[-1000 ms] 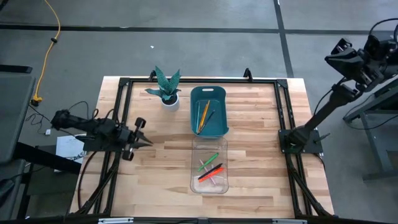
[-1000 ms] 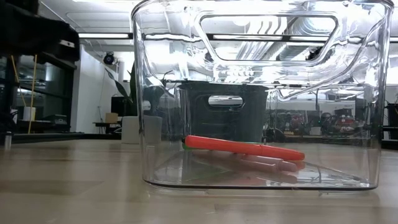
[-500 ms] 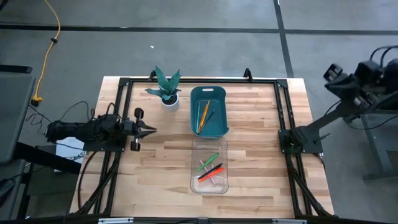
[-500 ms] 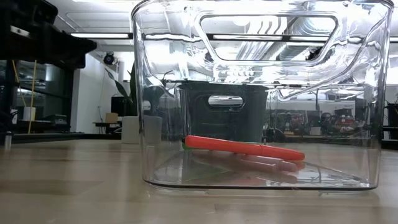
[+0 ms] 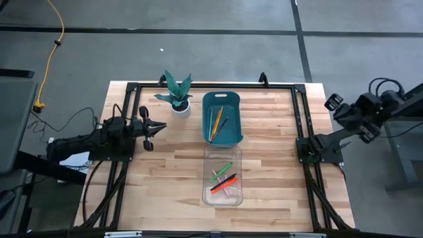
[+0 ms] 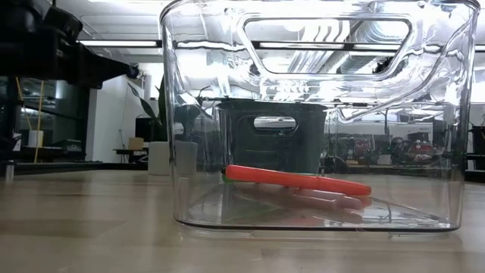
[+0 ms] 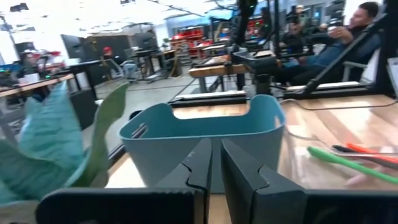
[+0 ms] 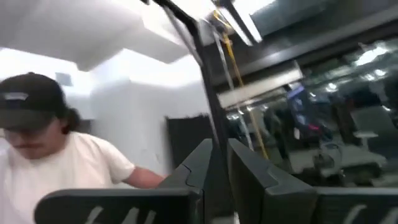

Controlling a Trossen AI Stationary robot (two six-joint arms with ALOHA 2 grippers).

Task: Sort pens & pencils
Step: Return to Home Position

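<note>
The pens (image 5: 223, 178), green, red, black and pink, lie flat on the floor of a clear bin (image 5: 209, 192) at the table's middle front. In the low view a red pen (image 6: 295, 180) lies across a pink one (image 6: 333, 199). Orange and yellow pencils (image 5: 215, 121) lie in the teal bin (image 5: 232, 104) just behind it. My left gripper (image 5: 160, 125) is shut and holds nothing; it hovers level over the table's left part, pointing at the teal bin (image 7: 205, 134). My right gripper (image 5: 328, 102) hangs raised beyond the table's right edge, shut (image 8: 219, 163) on nothing.
A small potted plant (image 5: 177, 94) stands at the far left, close to my left gripper; its leaf (image 7: 56, 143) fills the left wrist view's side. A black frame (image 5: 198, 86) runs around the tabletop. A person in a cap (image 8: 37, 143) shows beyond the table.
My left gripper has swung level toward the table's far edge, nearer the plant, still shut. My right arm has sunk and folded in beside the table's right edge, its gripper tipping lower. The pens, pencils and bins have not moved.
</note>
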